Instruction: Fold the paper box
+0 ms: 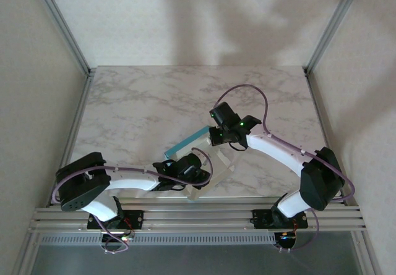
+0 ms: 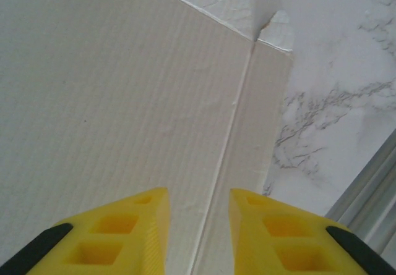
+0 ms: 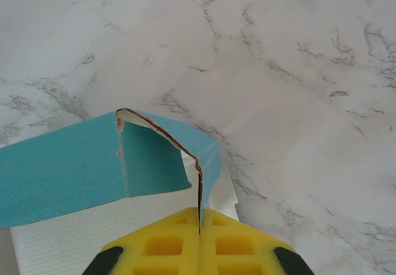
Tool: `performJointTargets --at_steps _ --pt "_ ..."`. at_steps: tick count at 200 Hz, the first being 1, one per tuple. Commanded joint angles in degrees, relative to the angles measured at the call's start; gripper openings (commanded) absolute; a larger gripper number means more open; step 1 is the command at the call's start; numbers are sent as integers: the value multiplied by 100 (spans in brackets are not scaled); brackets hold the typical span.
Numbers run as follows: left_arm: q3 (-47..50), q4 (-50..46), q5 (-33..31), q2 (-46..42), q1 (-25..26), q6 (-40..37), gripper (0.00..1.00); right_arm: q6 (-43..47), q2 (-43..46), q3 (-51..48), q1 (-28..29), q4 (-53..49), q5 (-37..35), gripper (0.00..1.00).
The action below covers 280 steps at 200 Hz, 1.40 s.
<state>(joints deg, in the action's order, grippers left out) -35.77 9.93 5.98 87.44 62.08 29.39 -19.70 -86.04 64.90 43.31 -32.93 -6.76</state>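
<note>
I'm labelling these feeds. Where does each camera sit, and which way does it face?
Top external: above and behind the arms, looking down on the white marble-patterned table; both arms, the left gripper and the right gripper show.
Left wrist: on the left arm's wrist, facing the pale grey-white face of the thin card paper box; its yellow fingers stand apart.
Right wrist: on the right arm's wrist, facing the box's turquoise face; its yellow fingers pinch a flap edge.
Shared: all three show the box and table.
</note>
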Motion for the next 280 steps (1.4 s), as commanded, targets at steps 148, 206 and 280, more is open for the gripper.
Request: performJointTargets --at_steps 148,206,280 --pt "-186 -484 -378 845 95 63 30 211 -196 229 -26 -715 644 0" --pt "-202 -422 -352 864 97 67 30 171 -198 120 -28 -689 859 0" --pt "-246 -406 -352 755 93 85 30 169 -402 -15 -28 -674 740 0"
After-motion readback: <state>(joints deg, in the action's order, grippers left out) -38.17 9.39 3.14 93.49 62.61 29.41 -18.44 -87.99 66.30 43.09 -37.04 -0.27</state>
